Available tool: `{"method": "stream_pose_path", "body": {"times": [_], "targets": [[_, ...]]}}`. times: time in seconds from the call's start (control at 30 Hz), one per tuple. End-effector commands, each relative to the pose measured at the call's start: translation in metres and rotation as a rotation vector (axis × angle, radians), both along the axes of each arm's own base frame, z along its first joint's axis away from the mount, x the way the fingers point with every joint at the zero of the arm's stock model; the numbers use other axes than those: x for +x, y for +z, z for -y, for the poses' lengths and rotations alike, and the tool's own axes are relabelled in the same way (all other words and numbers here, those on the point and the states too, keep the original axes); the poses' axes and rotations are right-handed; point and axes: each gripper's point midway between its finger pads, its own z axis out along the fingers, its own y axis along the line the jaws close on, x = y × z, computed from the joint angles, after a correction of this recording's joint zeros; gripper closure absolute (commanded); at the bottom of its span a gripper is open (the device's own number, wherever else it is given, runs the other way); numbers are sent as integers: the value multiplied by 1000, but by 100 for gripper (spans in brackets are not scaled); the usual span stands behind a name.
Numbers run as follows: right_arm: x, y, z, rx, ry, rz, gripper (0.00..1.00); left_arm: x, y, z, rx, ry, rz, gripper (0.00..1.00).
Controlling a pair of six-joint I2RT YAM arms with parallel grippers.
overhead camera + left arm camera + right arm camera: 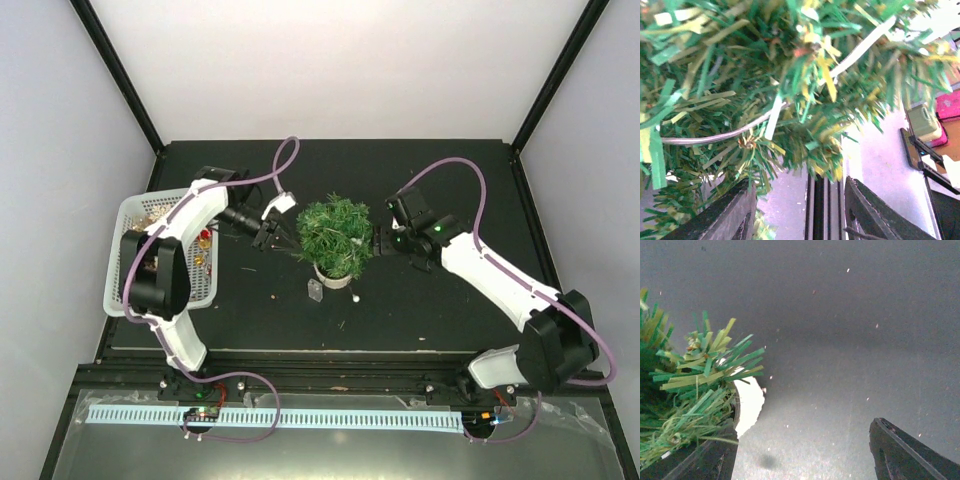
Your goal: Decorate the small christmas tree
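Observation:
The small christmas tree (335, 236), bushy green, stands in its cream-white pot (333, 272) at the table's middle. My left gripper (273, 238) is at the tree's left side, open, with nothing between its jaws. In the left wrist view the branches (765, 75) fill the frame just beyond the gripper (800, 215), and a thin grey wire (705, 138) runs through them. My right gripper (379, 240) is at the tree's right side, open and empty. In the right wrist view (805, 460) the tree (690, 390) and pot (751, 402) lie by the left finger (705, 462).
A white mesh basket (120, 262) with small gold and red ornaments (205, 248) stands at the left. A small clear piece (316, 291) and a white ball-headed bit (356, 297) lie on the black table in front of the pot.

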Motion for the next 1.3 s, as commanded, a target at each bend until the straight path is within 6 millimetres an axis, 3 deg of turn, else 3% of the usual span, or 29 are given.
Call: {"method": "stream_pose_path", "body": {"times": [0.0,0.3,0.4,0.5,0.7,0.8,0.9,1.1,1.27], "targets": [[28,20,9,-14,-46,71,27,-14,13,-1,-51,-13,52,50],[54,18,31,-18,-153,80,23,-32,10,-13,13,6,128,50],[48,19,48,-8,-208,89,22,-33,17,-25,50,61,194,48],[27,15,57,14,-211,85,28,-29,26,-41,81,123,266,45],[-34,9,30,203,-14,152,41,-44,38,-63,124,186,429,41],[-53,1,29,254,-15,194,47,-58,45,-64,104,188,500,38],[-73,-5,11,286,42,245,51,-71,51,-64,79,193,550,36],[-99,-27,-31,164,152,292,45,-87,54,-63,47,184,577,33],[-110,-39,-38,143,184,382,43,-95,60,-63,30,186,617,32]]}}
